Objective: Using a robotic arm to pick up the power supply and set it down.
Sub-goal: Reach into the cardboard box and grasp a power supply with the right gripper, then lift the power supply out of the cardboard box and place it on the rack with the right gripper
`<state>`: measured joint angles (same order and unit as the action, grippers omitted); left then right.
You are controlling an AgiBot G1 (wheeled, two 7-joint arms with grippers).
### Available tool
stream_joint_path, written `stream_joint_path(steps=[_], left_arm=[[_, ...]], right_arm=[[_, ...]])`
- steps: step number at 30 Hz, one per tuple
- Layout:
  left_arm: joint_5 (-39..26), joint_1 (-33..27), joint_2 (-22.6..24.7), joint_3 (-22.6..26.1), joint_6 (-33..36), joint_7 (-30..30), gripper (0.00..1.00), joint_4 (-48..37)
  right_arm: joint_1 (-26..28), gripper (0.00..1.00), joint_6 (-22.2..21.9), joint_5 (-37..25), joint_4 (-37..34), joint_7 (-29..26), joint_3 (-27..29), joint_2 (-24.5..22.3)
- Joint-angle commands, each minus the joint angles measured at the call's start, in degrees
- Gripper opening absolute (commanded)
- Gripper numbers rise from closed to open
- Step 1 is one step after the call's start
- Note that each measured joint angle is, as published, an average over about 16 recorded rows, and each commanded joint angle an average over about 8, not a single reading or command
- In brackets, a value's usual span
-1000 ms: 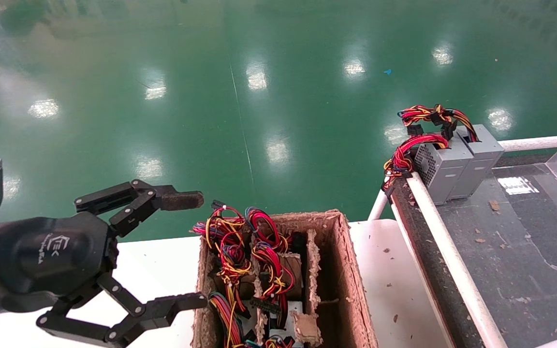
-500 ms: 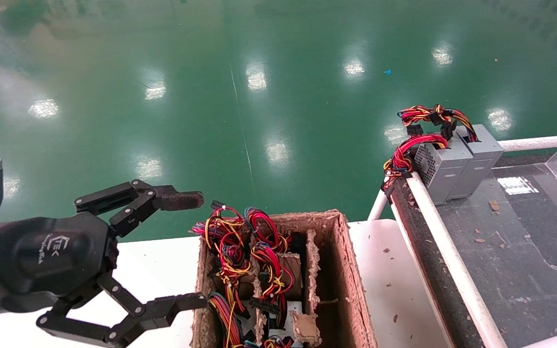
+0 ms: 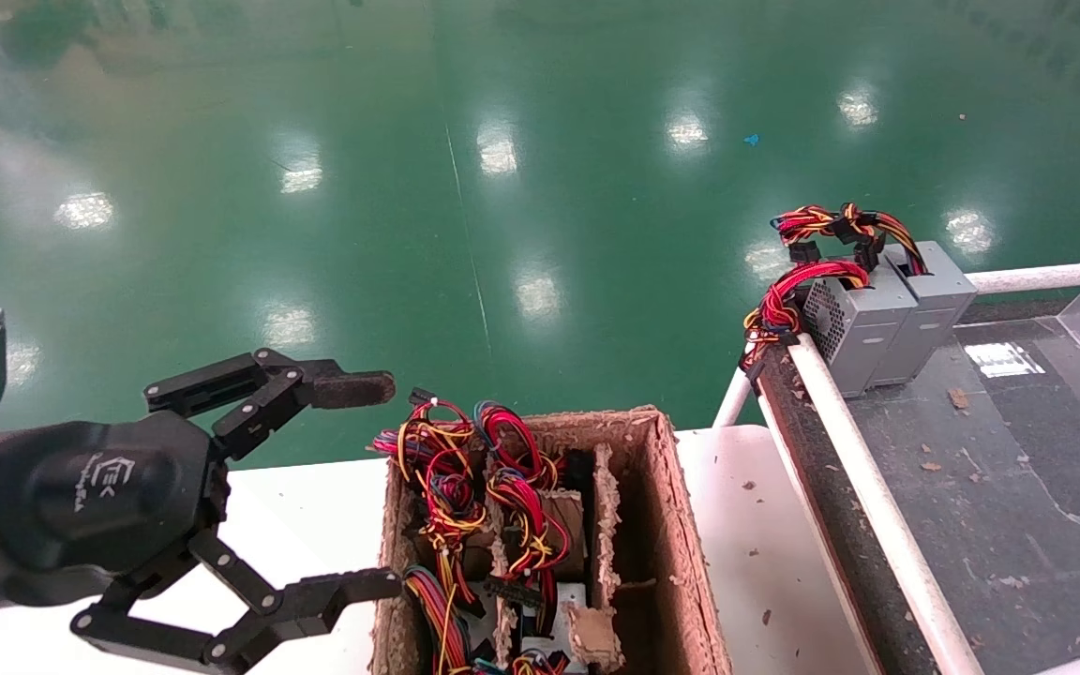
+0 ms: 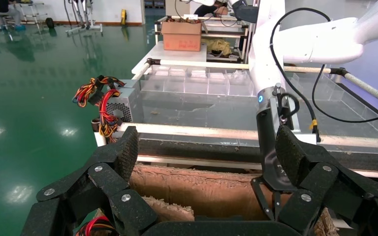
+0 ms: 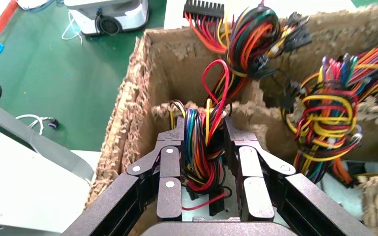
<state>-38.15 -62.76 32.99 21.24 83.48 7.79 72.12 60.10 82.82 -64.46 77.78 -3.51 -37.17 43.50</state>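
Right gripper (image 5: 204, 162): squeezed tight on the wire bundle (image 5: 202, 142) of the power supply (image 5: 211, 204), down inside the cardboard box (image 5: 128, 118).
Left gripper (image 3: 352, 487): wide open, holding nothing, beside the box.

One cardboard box (image 3: 662, 487) is sitting on one white counter (image 3: 746, 525), just beside the two spread fingers (image 3: 352, 389) of the left gripper (image 3: 382, 485). Two grippers are showing in all. The second is the right gripper (image 5: 204, 147), and its two fingers (image 5: 170, 167) are pinching one wire bundle (image 5: 202, 142) inside the box. At least three bundles are lying there; the tangle is hiding an exact count. Two grey power supplies (image 3: 863, 323) are standing side by side, well apart from all four fingers.
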Motion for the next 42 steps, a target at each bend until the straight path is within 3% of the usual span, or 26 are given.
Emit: stream_joint_path(steps=[1, 12, 26, 33, 42], left_arm=[[0.00, 0.00, 0.00, 0.00, 0.00, 0.00, 1.00, 0.00], [0.00, 0.00, 0.00, 0.00, 0.00, 0.00, 1.00, 0.00], [0.01, 0.00, 0.00, 0.01, 0.00, 0.00, 1.00, 0.00], [0.01, 0.00, 0.00, 0.01, 0.00, -0.01, 1.00, 0.00], [0.01, 0.00, -0.01, 0.02, -0.01, -0.01, 1.00, 0.00]], right_arm=[[-0.17, 0.00, 0.12, 0.81, 0.03, 0.63, 0.41, -0.32], [-0.68, 0.00, 1.98, 10.70, 0.22, 5.77, 5.96, -4.81], [-1.69, 0.00, 3.10, 29.70, 0.07, 10.59, 18.04, -18.35], [-4.69, 0.00, -0.56, 34.39, -0.22, 14.35, 23.41, -24.73], [-12.08, 0.00, -9.81, 36.76, -1.67, 19.28, 28.99, -32.06]])
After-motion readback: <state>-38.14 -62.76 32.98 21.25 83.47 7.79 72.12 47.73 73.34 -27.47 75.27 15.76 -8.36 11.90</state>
